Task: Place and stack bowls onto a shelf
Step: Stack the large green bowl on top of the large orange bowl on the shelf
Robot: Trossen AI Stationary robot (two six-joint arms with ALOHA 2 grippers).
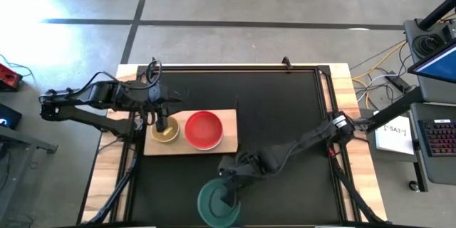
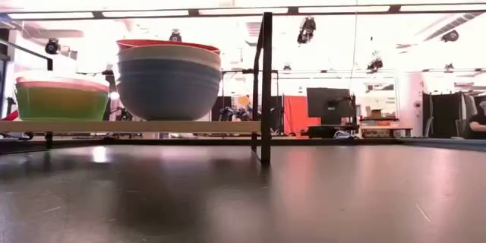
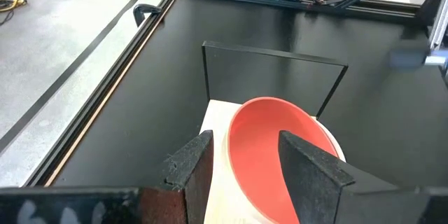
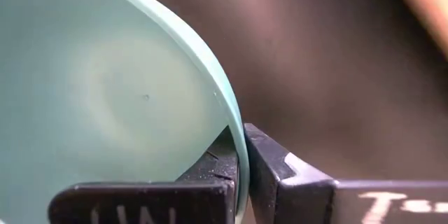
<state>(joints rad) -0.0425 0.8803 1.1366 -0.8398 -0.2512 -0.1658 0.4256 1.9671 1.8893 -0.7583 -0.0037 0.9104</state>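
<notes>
While the right gripper [image 1: 229, 201] pinches the rim of the teal bowl [image 1: 216, 204] at the table's near edge, the shelf [image 1: 229, 119] beyond holds the red bowl [image 1: 204, 129]; the left gripper [image 1: 161, 121] hangs open over the small stack [image 1: 165, 134].

A lab: monitor [image 2: 328, 102], ceiling strip lights [image 2: 243, 11], floor cables [image 1: 374, 71].

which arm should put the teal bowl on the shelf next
Right, likely: its pincer already pinches the teal bowl rim. The left pincer hangs open and empty over the shelf.
</notes>
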